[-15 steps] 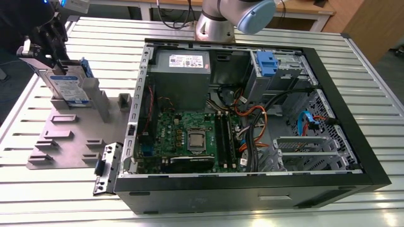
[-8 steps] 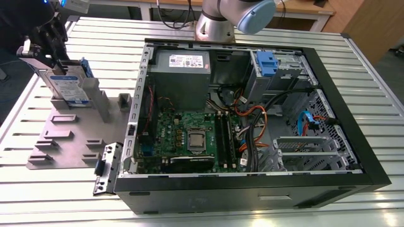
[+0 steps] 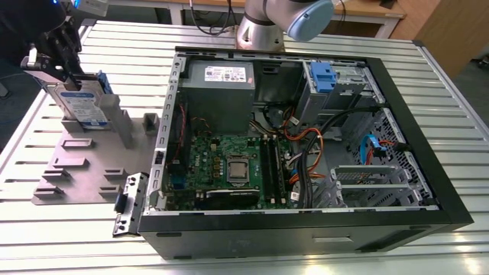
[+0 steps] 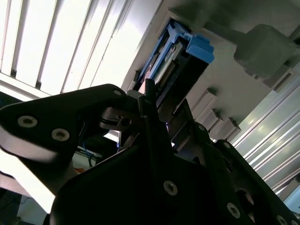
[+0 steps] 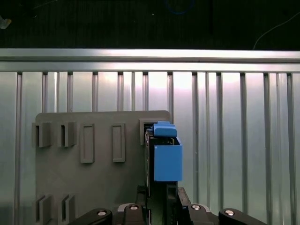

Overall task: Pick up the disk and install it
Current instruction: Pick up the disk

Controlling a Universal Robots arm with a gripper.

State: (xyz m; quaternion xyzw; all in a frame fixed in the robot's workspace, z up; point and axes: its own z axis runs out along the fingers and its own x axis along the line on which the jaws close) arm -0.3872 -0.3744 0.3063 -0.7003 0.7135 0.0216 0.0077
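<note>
Disk (image 3: 82, 106) is standing upright in the grey holder plate (image 3: 84, 166), gripper (image 3: 73, 80) clamping its top edge, likely wanting a straight, untilted lift.

The black pincer (image 4: 143, 93) clasps the blue-railed disk (image 4: 171, 58) edge-on — grey fixture plate (image 4: 220, 75) and slatted table (image 4: 70, 42) beyond.

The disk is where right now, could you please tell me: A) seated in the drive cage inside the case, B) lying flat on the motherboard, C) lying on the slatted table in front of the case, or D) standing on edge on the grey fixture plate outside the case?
D: in the exterior view the disk stands upright on the grey fixture plate, to the exterior view's left of the computer case, with the end effector at its upper end.
</note>
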